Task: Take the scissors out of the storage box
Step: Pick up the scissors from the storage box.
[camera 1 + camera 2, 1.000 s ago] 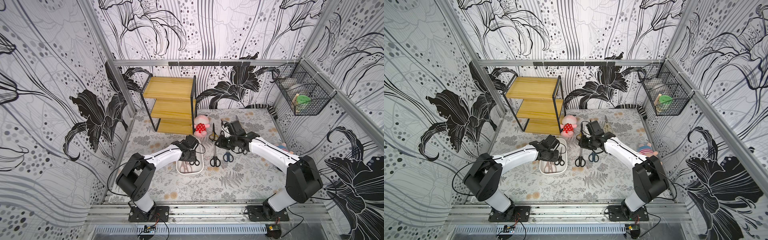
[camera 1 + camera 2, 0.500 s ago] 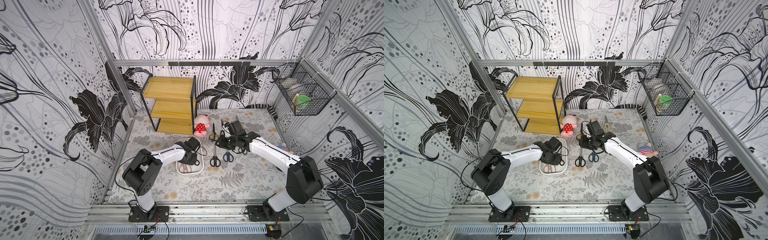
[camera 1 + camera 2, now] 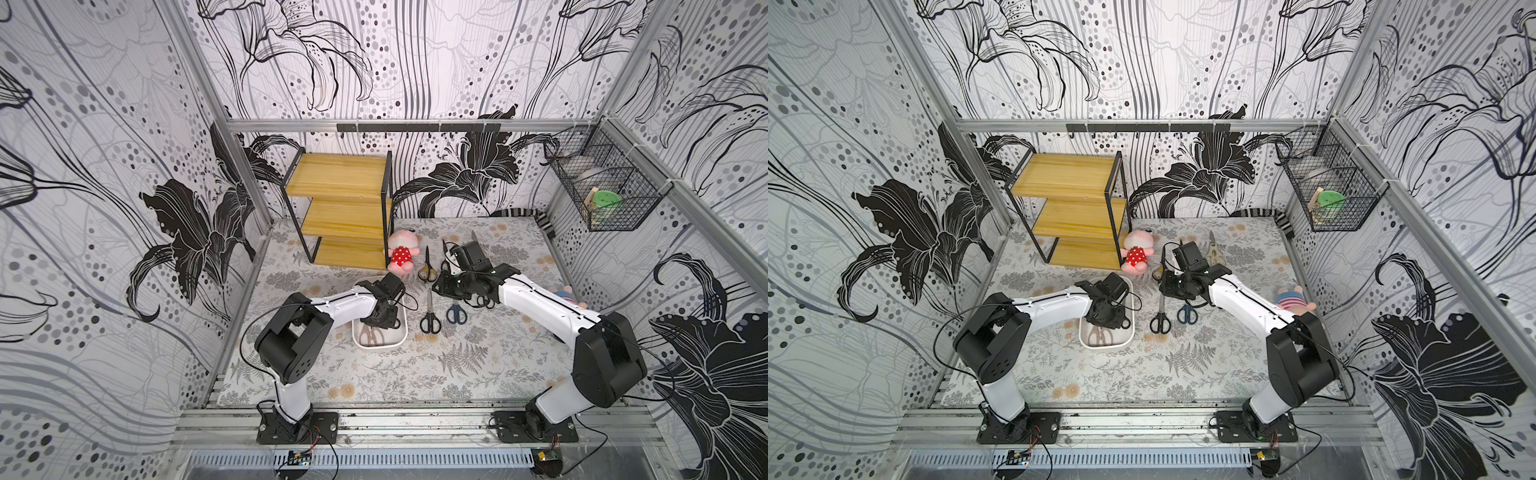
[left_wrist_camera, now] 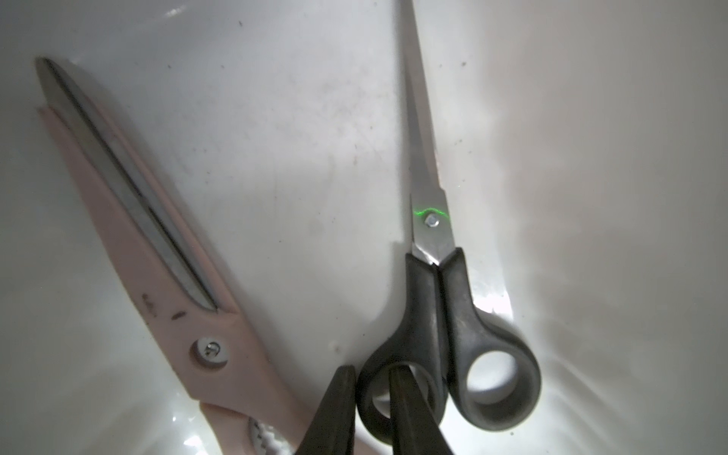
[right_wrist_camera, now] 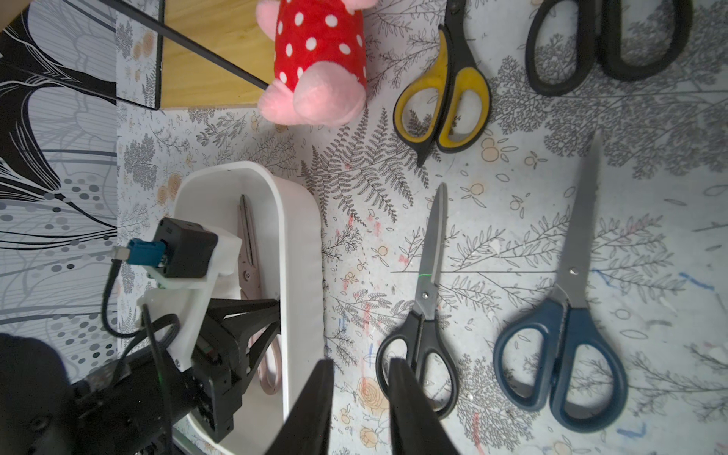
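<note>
Since a second ago my left elbow (image 3: 291, 336) swung toward the box (image 3: 379, 346). Inside it my left hand (image 4: 370, 372) straddles the rim of the black scissors' (image 4: 433, 295) handle, not yet closed on it, pink scissors (image 4: 157, 256) beside. My right hand (image 5: 360, 368) hovers slightly open, empty, above the table (image 3: 457, 365).

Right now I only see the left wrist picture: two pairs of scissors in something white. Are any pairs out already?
Observer: Yes, several lie on the mat beside the storage box, including a blue pair and a yellow-black pair.
Operator: And the other arm?
Observer: The right gripper hangs by a black pair on the mat, jaws apart, holding nothing.
Operator: Anything else nearby?
Observer: A pink plush toy sits beside a wooden shelf.
</note>
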Controlling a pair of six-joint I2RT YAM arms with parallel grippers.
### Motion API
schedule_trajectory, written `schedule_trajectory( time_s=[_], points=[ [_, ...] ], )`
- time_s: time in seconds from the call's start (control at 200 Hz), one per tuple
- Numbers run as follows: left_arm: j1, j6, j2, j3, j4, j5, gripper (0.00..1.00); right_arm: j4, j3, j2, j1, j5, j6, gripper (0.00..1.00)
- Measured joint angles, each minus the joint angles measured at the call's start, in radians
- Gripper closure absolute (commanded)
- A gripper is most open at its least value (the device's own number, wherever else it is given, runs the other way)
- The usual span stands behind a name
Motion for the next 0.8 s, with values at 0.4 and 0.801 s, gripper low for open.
schedule_trajectory(
  time_s=[0.4, 0.801],
  points=[
    [0.000, 0.012, 0.012, 0.015, -0.009, 0.008, 1.00, -0.003, 0.000, 0.000, 0.000, 0.009, -0.001, 0.73],
    [0.000, 0.006, -0.098, 0.015, -0.078, 0.007, 1.00, -0.006, 0.030, 0.000, 0.000, -0.009, -0.016, 0.74]
  ],
)
